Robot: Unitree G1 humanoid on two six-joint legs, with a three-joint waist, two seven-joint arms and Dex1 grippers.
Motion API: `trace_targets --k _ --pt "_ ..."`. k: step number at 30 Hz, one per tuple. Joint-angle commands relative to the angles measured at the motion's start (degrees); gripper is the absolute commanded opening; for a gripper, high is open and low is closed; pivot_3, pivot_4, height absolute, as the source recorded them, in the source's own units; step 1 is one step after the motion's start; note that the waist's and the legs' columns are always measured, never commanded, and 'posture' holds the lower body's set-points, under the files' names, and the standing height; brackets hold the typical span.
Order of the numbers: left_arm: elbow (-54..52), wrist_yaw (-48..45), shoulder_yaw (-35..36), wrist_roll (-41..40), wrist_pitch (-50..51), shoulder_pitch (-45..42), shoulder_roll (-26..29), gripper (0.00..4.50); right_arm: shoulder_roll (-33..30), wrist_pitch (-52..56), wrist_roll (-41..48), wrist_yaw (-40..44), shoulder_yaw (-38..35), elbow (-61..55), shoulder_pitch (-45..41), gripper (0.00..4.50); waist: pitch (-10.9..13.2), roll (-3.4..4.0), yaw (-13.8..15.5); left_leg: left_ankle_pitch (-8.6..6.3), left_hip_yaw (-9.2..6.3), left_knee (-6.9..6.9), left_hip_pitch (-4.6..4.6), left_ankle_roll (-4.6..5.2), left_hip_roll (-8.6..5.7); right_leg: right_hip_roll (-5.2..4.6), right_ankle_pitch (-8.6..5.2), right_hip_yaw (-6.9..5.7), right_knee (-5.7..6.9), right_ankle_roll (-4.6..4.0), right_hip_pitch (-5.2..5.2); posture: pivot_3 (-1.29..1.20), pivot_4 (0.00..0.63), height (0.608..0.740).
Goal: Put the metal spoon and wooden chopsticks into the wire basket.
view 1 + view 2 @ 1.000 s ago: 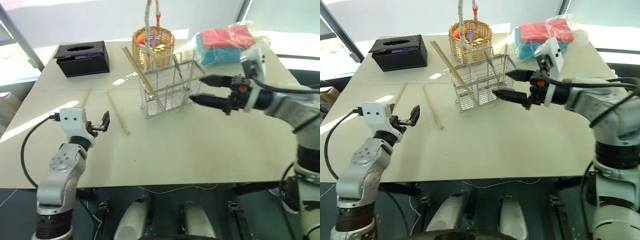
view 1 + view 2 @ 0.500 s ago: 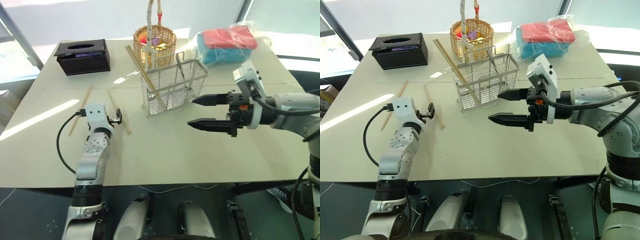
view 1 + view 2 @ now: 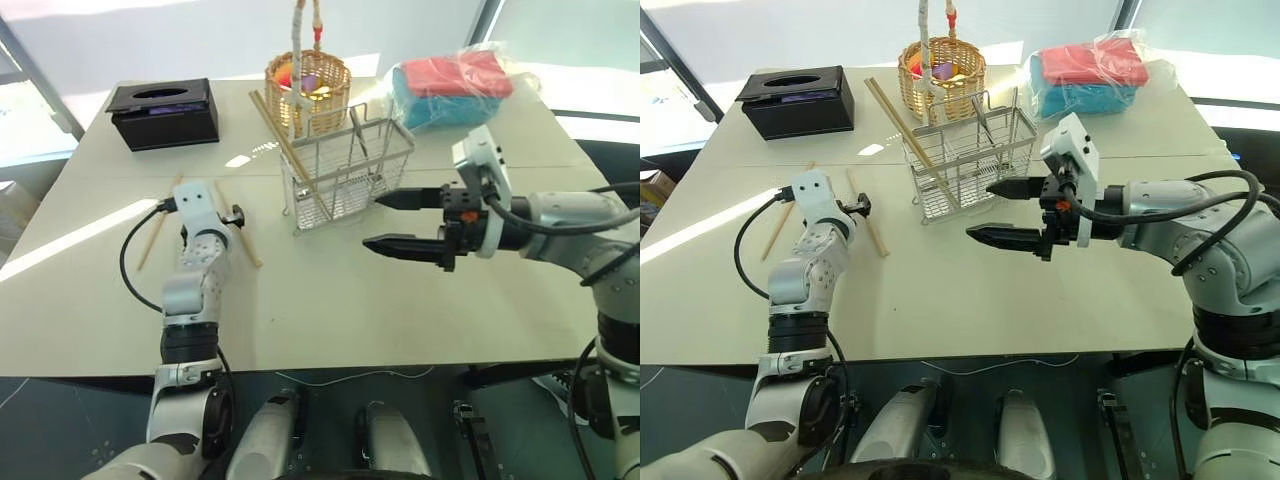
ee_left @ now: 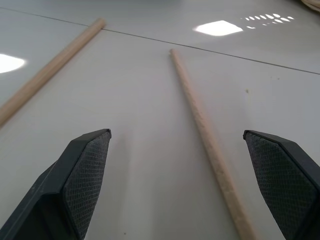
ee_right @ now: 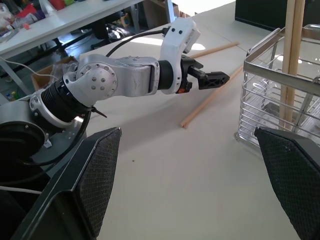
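Observation:
The wire basket [image 3: 350,178] stands at mid table with two wooden chopsticks [image 3: 285,140] leaning in it and a thin metal handle [image 3: 357,138], seemingly the metal spoon's, rising inside. Another chopstick [image 4: 205,130] lies flat on the table, running between the fingers of my left gripper [image 3: 237,215], which is open just above it. One more chopstick [image 3: 160,225] lies further left. My right gripper [image 3: 372,222] hovers open and empty in front of the basket's right side.
Behind the wire basket stand a round wicker basket [image 3: 307,85] with a tall handle, a black tissue box [image 3: 165,115] at the back left, and a plastic bag of red and blue cloths [image 3: 455,85] at the back right.
My left arm has stretched forward, bringing its open gripper over the flat chopstick. The right gripper has sunk a little, away from the basket's rim, still open.

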Motion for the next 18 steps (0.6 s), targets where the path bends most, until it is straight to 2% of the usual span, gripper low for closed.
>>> trace_targets --k 1,5,9,18 --pt "-1.95 -1.5 -1.1 0.06 3.05 -1.53 1.07 4.5 1.01 -1.97 -0.78 -0.78 -0.41 -0.32 -0.51 4.42 -0.01 -0.01 -0.04 -0.02 0.0 0.01 0.02 -0.03 0.0 0.0 0.0 0.0 0.0 0.0 0.03 0.0 0.15 0.74" --pt "-1.0 -0.76 -2.6 1.46 10.67 -3.1 1.88 4.5 2.23 -3.08 -1.87 -1.53 -0.13 -0.43 -0.04 4.42 -0.01 -0.01 -0.08 -0.02 0.0 0.01 0.02 -0.03 0.0 0.01 0.0 0.01 0.02 0.0 0.01 0.0 0.15 0.74" --pt "-0.53 3.16 1.81 0.51 16.71 -5.44 -0.75 4.5 3.18 -4.06 -2.53 -2.11 -0.45 -0.12 0.27 4.42 -0.01 -0.02 -0.03 -0.01 0.0 0.02 0.02 -0.02 0.0 0.01 0.01 0.01 0.03 0.01 0.02 0.0 0.15 0.74" --pt "0.76 7.22 7.71 0.23 20.2 -7.58 -4.41 4.5 3.98 -4.32 -2.64 -2.67 -0.97 -0.11 0.55 4.42 -0.02 -0.02 -0.13 -0.02 0.0 0.02 0.06 -0.04 0.0 0.02 0.01 0.01 0.06 0.02 0.04 0.0 0.15 0.74"
